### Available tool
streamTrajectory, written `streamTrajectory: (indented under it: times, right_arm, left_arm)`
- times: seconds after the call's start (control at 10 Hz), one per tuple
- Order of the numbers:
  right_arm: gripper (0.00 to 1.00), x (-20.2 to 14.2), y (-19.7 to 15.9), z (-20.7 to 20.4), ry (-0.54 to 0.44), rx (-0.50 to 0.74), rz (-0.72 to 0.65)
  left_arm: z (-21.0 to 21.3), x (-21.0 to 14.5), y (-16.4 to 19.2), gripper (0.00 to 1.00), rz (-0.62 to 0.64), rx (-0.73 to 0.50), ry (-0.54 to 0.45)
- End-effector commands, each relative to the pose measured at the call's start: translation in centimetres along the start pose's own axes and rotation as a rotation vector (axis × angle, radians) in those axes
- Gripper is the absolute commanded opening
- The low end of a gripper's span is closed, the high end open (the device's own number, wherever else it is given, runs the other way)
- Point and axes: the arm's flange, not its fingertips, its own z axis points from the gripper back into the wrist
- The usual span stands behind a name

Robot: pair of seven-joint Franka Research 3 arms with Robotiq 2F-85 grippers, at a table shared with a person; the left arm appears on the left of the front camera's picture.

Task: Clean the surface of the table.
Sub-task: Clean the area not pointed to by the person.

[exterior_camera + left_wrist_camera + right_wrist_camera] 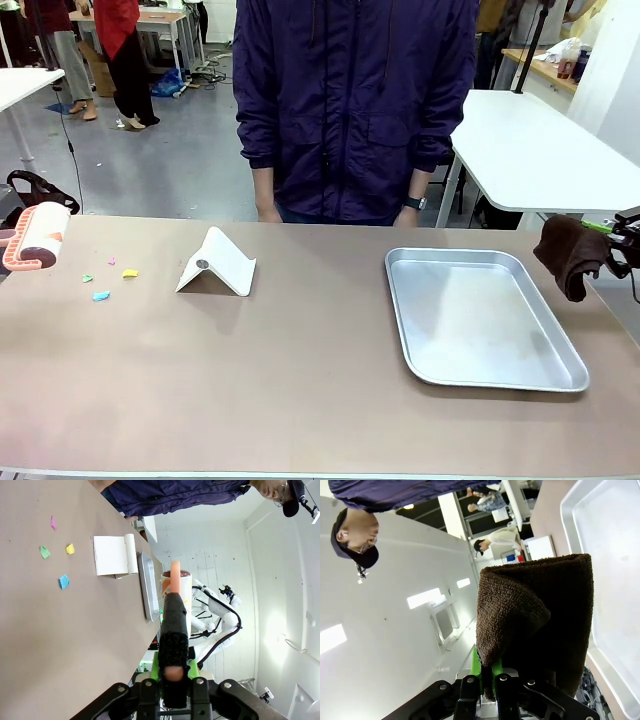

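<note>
Table (300, 400): taupe top, lying wide beneath and between both pincers.
Left gripper (173, 672): jaws clamping tight on the black handle of a lint roller (38, 238) and holding it above the table's left end.
Right gripper (487, 674): jaws pinching a brown cloth (570, 255), which is hanging at the table's right edge, just beside the metal tray (480, 318).
Paper scraps (101, 295): lying on the table near the roller.
White folded card (218, 262): standing between scraps and tray.
</note>
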Motion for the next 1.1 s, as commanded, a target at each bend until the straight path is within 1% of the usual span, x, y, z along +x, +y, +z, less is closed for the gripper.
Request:
streamTrajectory:
  times: [0.0,0.2,0.3,0.5,0.6,0.8,0.9,1.0]
  right_arm:
    - [0.09,0.1,0.7,0.0,0.017,0.008,-0.012]
    - [0.09,0.1,0.7,0.0,0.017,0.008,-0.012]
    - [0.09,0.1,0.7,0.0,0.017,0.008,-0.012]
    - [0.09,0.1,0.7,0.0,0.017,0.008,-0.012]
    - [0.09,0.1,0.7,0.0,0.017,0.008,-0.012]
    - [0.09,0.1,0.7,0.0,0.017,0.008,-0.012]
    - [0.09,0.1,0.7,0.0,0.017,0.008,-0.012]
    - [0.09,0.1,0.7,0.0,0.017,0.008,-0.012]
  left_arm:
    - [0.0,-0.2,-0.4,0.00,-0.008,-0.004,0.006]
    - [0.0,-0.2,-0.4,0.00,-0.008,-0.004,0.006]
    - [0.0,0.0,0.0,0.23,0.000,0.000,0.000]
    - [-0.9,-0.7,-0.8,0.23,0.092,0.224,-0.046]
    - [-1.1,-0.9,-1.2,0.23,0.163,0.302,-0.084]
    - [-1.8,-0.6,-0.7,0.23,0.277,0.420,-0.191]
    - [-2.4,-0.5,-0.4,0.23,0.319,0.470,-0.202]
    - [-2.8,-0.3,-0.4,0.23,0.332,0.518,-0.233]
